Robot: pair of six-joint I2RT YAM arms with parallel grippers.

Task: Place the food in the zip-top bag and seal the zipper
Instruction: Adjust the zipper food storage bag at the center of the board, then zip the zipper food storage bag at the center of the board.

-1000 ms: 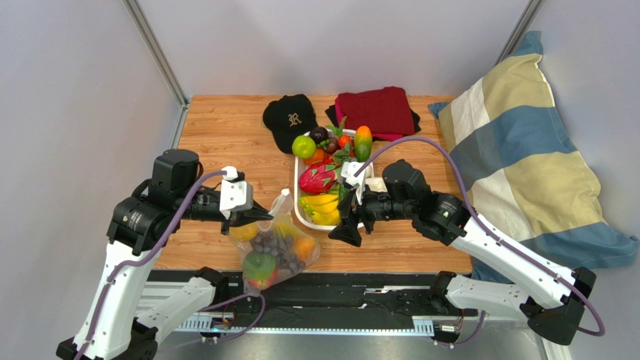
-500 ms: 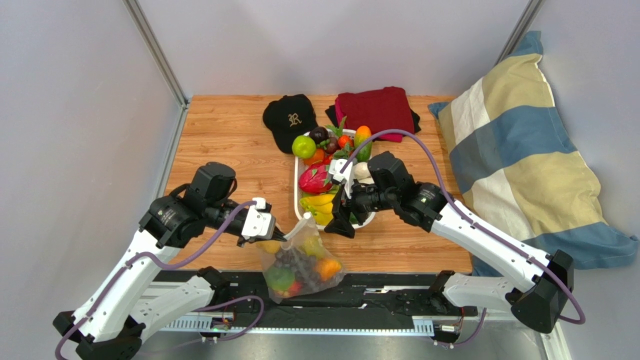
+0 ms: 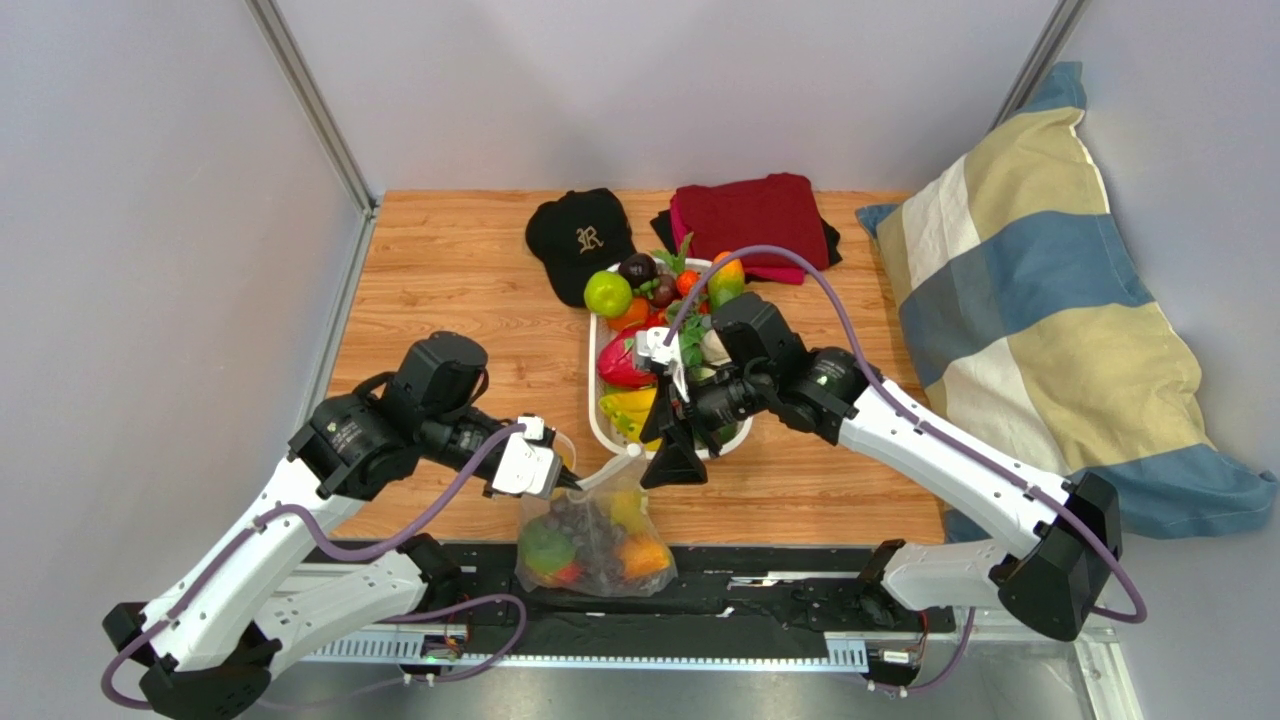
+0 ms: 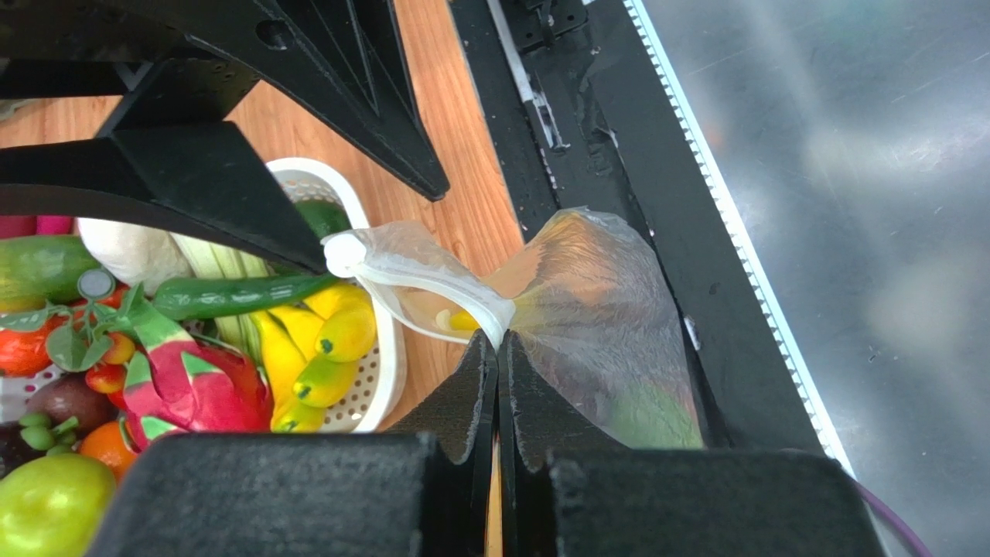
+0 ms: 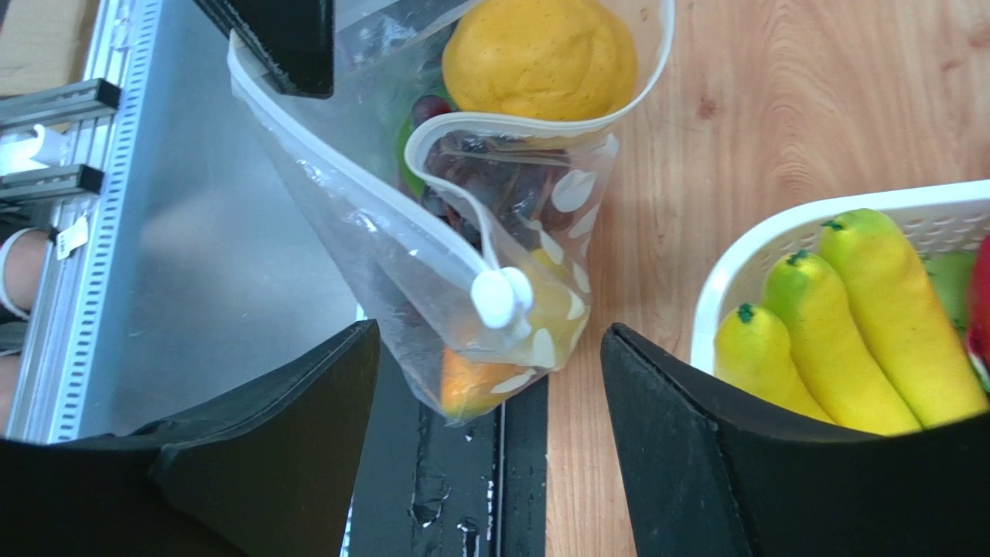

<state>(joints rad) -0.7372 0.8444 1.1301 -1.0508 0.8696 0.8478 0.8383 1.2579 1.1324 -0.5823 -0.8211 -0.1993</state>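
The zip-top bag [image 3: 594, 543] hangs at the table's near edge, holding food: grapes [image 5: 494, 180], an orange piece [image 5: 540, 52] and a green one [image 3: 544, 552]. My left gripper [image 3: 565, 477] is shut on the bag's top edge [image 4: 497, 339], beside the zipper [image 4: 407, 273], which runs rightward from it. The bag's mouth gapes, with a white end tab [image 5: 502, 297] on the zipper. My right gripper [image 5: 488, 389] is open with its fingers [image 5: 273, 464] either side of that tab corner, not touching it. More food [image 3: 624, 360] lies in the white tray [image 3: 595, 408].
A black cap [image 3: 579, 240] and folded red cloth [image 3: 751, 218] lie at the table's far side. A striped pillow [image 3: 1037, 300] fills the right. Yellow bananas [image 5: 848, 325] sit in the tray next to my right fingers. A black rail [image 4: 604, 151] runs below the bag.
My left arm has carried the bag rightward and nearer, over the table's front edge. My right gripper has swung left and down to the bag's mouth, its jaws slightly narrower.
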